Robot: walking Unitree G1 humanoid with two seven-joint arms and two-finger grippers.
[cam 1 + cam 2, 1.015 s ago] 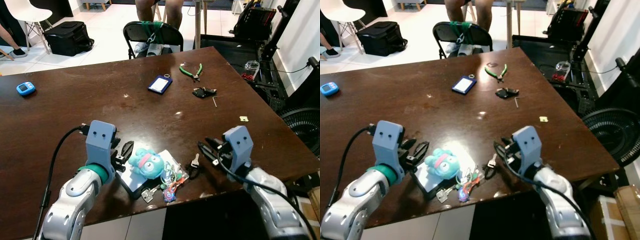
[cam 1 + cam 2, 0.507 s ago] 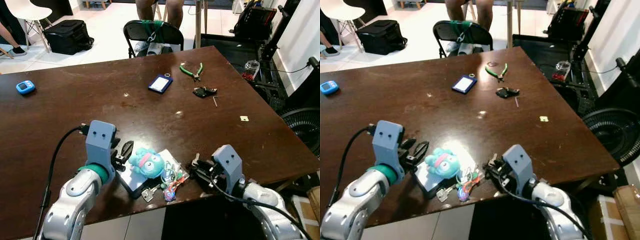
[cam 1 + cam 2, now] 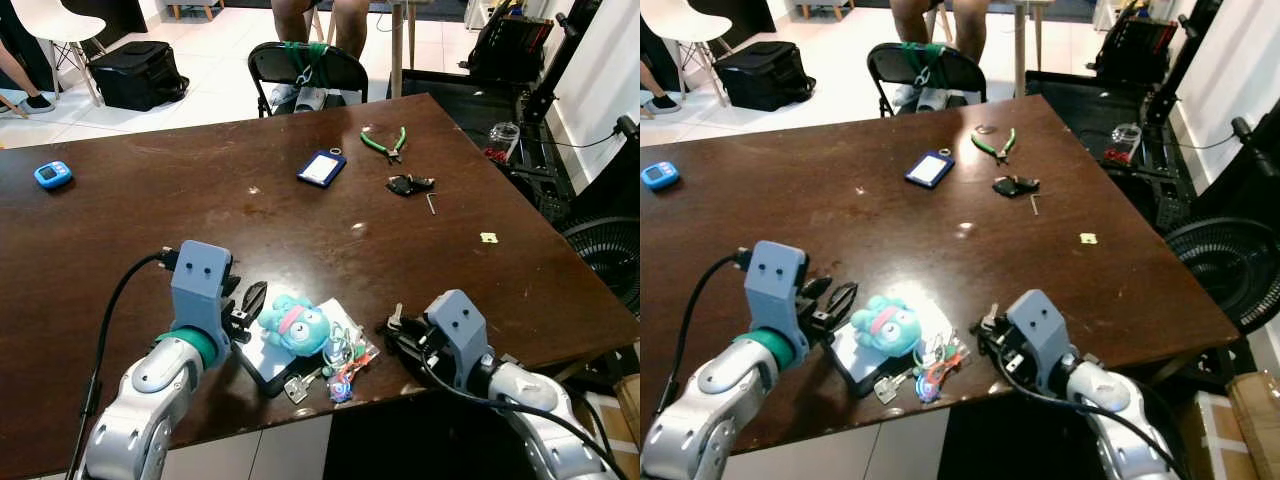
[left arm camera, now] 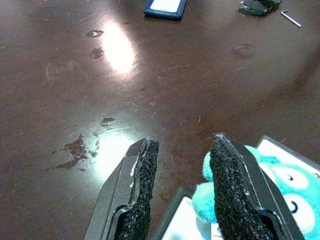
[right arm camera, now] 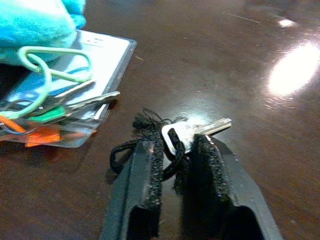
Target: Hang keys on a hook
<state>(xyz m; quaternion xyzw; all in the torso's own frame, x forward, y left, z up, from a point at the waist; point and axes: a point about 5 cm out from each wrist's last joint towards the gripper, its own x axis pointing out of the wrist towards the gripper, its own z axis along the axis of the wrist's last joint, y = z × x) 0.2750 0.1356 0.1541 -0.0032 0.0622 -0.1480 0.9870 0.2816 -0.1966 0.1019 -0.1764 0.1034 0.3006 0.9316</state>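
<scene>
A: What's at left?
B: The left gripper point(image 3: 247, 305), fingers apart, rests beside a teal plush keychain point(image 3: 294, 326).

A: And right?
B: The right gripper point(image 5: 175, 150) has its fingers apart around a silver key point(image 5: 192, 132), probably for lifting toward a hook.

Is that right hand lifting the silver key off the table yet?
No: the key lies flat on the table, between the right hand's fingers.

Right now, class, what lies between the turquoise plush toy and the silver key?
In the left eye view, a bunch of colourful keyrings lies between the plush toy and the key.
</scene>
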